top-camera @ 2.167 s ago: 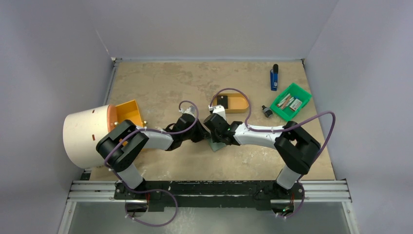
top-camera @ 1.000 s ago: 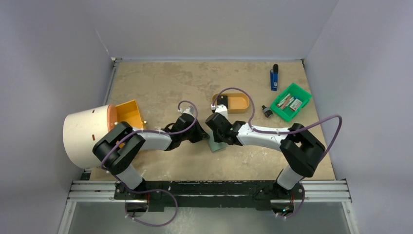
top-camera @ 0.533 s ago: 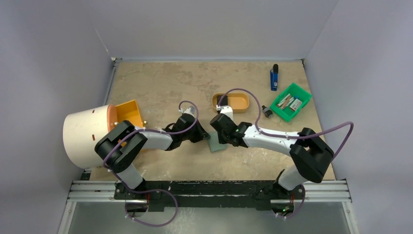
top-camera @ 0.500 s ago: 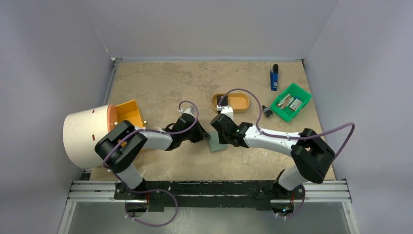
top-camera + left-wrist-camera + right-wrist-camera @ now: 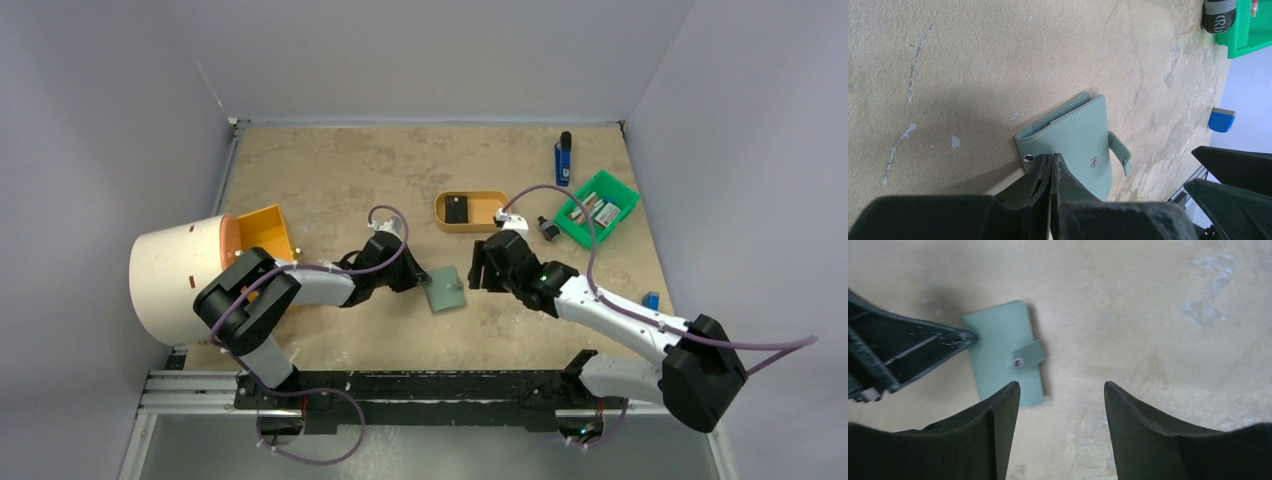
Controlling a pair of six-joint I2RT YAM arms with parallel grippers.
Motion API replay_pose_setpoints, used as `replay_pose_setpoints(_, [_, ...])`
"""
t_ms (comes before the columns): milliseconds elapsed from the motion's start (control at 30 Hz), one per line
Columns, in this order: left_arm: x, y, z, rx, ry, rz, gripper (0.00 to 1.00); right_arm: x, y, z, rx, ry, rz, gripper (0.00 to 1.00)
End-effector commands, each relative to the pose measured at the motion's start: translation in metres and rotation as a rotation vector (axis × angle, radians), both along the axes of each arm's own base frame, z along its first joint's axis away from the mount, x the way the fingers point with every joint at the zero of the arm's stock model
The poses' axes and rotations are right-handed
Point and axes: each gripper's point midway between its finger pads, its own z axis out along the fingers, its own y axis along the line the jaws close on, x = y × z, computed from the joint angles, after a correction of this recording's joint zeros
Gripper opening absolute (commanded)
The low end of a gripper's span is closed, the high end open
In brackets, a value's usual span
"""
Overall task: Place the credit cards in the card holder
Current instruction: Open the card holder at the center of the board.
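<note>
The small sage-green fold-over card holder (image 5: 443, 290) lies folded shut on the beige stone-patterned table (image 5: 330, 170), near the middle and a little toward the near edge. Its snap tab (image 5: 1029, 354) sits on the side facing the right arm.

At the holder's 9 o'clock in the overhead view, the left gripper (image 5: 415, 278) has its black fingers pressed fully together. Their tips meet the holder's edge close to a metal stud (image 5: 1027, 158). I cannot tell whether a thin layer is nipped between them or the tips only press on it.

At the holder's 2 o'clock, just beside it but apart, is the right gripper (image 5: 480, 272). Its jaws stand wide and hold nothing. In its own wrist view the holder lies at about 10 o'clock from the gap, with one corner hidden behind a finger (image 5: 998, 420).

Farther out at 12 o'clock is a tan oval tray (image 5: 488, 210) with a small black square item (image 5: 458, 211) inside it. At 2 o'clock is a bright green plastic bin (image 5: 575, 232) holding some small flat items, with a short black cylinder (image 5: 545, 228) just beside it. Beyond that lies a blue-and-black stick-shaped object (image 5: 563, 160).

A small blue block (image 5: 651, 300) lies at 3 o'clock near the table's right edge. At 9 o'clock, well apart, are an orange open box (image 5: 265, 232) and a large cream cylinder (image 5: 180, 280).
</note>
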Motion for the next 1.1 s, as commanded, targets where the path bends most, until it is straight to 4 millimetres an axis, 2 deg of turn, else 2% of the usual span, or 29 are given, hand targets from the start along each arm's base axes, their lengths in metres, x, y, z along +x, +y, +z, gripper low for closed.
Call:
replay_pose_setpoints(0, [0.003,0.017,-0.009,0.093,-0.011,0.019,0.00,0.009,0.041,0.021,0.128,-0.041,0.132,0.66])
replay_pose_setpoints(233, [0.002,0.018,-0.010,0.106,-0.006,0.016,0.00,0.018,0.066,-0.001,0.036,0.030,0.227,0.71])
replay_pose_setpoints(400, [0.001,0.019,-0.011,0.111,-0.003,0.013,0.00,0.025,0.061,-0.024,-0.062,0.091,0.204,0.69])
replay_pose_setpoints(500, [0.002,0.018,-0.010,0.113,-0.005,0.013,0.00,0.022,0.052,-0.038,-0.108,0.128,0.177,0.59])
replay_pose_setpoints(700, [0.003,0.019,-0.007,0.119,-0.014,0.011,0.00,0.023,0.040,-0.047,-0.147,0.127,0.142,0.31])
replay_pose_setpoints(767, [0.003,0.019,-0.007,0.119,-0.013,0.010,0.00,0.023,0.039,-0.049,-0.142,0.125,0.137,0.19])
replay_pose_setpoints(833, [0.003,0.018,-0.006,0.115,-0.012,0.009,0.00,0.023,0.038,-0.048,-0.134,0.118,0.137,0.01])
replay_pose_setpoints(933, [0.003,0.017,-0.001,0.107,-0.020,0.008,0.00,0.023,0.039,-0.037,-0.098,0.078,0.143,0.00])
replay_pose_setpoints(1000, [0.004,0.016,0.005,0.096,-0.031,0.006,0.00,0.022,0.039,-0.020,-0.068,0.032,0.151,0.00])
replay_pose_setpoints(1067, [0.004,0.013,0.014,0.086,-0.050,-0.003,0.10,0.021,0.035,-0.006,-0.050,-0.011,0.154,0.00])
